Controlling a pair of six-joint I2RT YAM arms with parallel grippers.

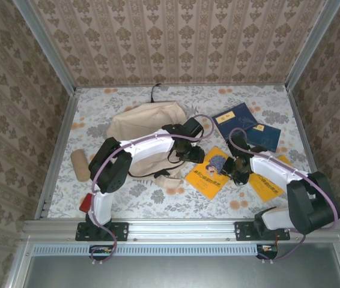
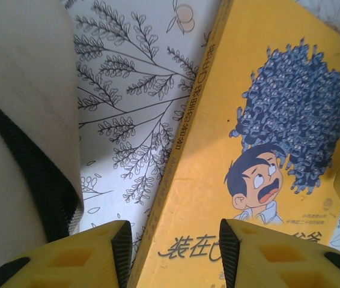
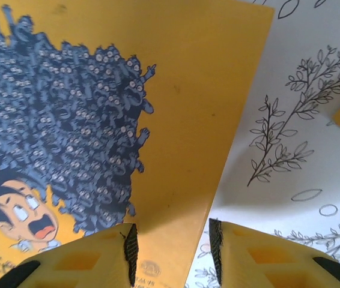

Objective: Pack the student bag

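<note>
The beige student bag [image 1: 145,123] lies slumped at the back left of the table; its fabric and dark zipper edge [image 2: 20,150] show in the left wrist view. A yellow comic book [image 1: 209,172] lies flat between the two arms. My left gripper [image 1: 192,154] is open, its jaws either side of the book's spine edge [image 2: 176,180], the gripper [image 2: 172,255] itself low over it. My right gripper [image 1: 238,170] is also open [image 3: 173,255], straddling the opposite edge of the same book [image 3: 176,120]. Neither pair of pads touches the cover.
A second yellow book [image 1: 267,182] lies right of the right gripper. Two dark blue books [image 1: 235,117] [image 1: 264,135] sit at the back right. A tan roll [image 1: 80,165] and a small red object [image 1: 86,203] lie at the left. Patterned walls enclose the floral tablecloth [image 1: 158,195].
</note>
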